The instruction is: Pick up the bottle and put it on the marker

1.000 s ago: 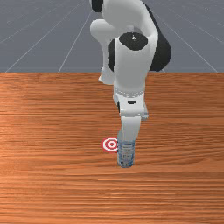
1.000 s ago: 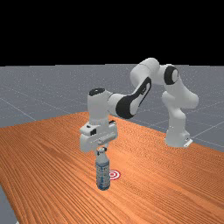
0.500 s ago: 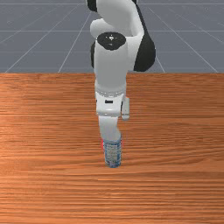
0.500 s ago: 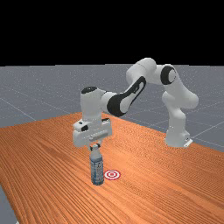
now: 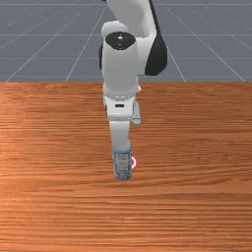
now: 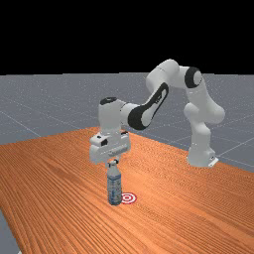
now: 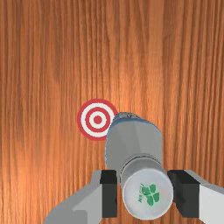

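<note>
Nearest the front view's camera, the bottle is hanging or standing upright below the hand; whether its base is touching the table I cannot tell. Its blue-and-white label is facing outward, and in the wrist view its pale cap is showing a green clover.

The gripper is gripping the bottle at its top end. In the wrist view its dark pads are pressing in from two opposite sides and standing about a cap's width apart, so it is staying only partly open around what it is holding.

Just behind the bottle, the round red-and-white marker is peeking out on the front view's right. In the far view it is lying by the bottle's foot, toward the far view's right, with the bottle overlapping its edge. In the wrist view the bottle's body is covering a sliver of the red rim, while the bullseye is showing whole.

Farther back, the white arm is reaching over the wood. Its base is standing on the table toward the far view's right, and beyond that the grey floor is stretching away.
</note>
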Motion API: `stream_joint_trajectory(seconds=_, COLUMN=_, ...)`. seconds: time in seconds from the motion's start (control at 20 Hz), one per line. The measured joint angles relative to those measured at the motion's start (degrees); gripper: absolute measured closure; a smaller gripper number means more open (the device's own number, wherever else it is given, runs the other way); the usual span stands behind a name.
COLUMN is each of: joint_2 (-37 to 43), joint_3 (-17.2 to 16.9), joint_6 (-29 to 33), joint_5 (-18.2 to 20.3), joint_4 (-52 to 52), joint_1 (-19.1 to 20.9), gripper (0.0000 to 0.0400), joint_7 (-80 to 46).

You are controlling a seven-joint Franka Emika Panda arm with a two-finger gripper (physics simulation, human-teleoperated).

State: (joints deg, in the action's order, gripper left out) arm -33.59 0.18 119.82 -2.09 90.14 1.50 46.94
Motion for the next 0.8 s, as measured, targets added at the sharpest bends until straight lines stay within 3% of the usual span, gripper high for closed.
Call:
stream_joint_trajectory(seconds=0.05, joint_2=0.6, joint_3=0.7, joint_6=0.2, joint_5=2.1, joint_4=0.8, joint_1=0.9, gripper=0.0226, joint_7=0.4)
stream_joint_trajectory(seconds=0.2, joint_2=3.1, joint_3=0.9, joint_6=1.6, joint_5=2.7, joint_4=4.9, joint_1=1.2, gripper=0.0227, joint_7=0.9)
stream_joint_trajectory(seconds=0.25, joint_2=2.7, joint_3=0.0, joint_6=-1.0, joint_5=0.7, joint_4=3.9, joint_1=0.2, gripper=0.0228, joint_7=-0.7)
stream_joint_trajectory(seconds=0.45, joint_2=3.8, joint_3=0.0, joint_6=-1.8, joint_5=0.7, joint_4=5.5, joint_1=0.3, gripper=0.0229, joint_7=-0.8)
stream_joint_trajectory(seconds=0.8, joint_2=6.7, joint_3=0.1, joint_6=2.7, joint_5=0.5, joint_4=10.6, joint_1=0.3, gripper=0.0227, joint_7=-0.3)
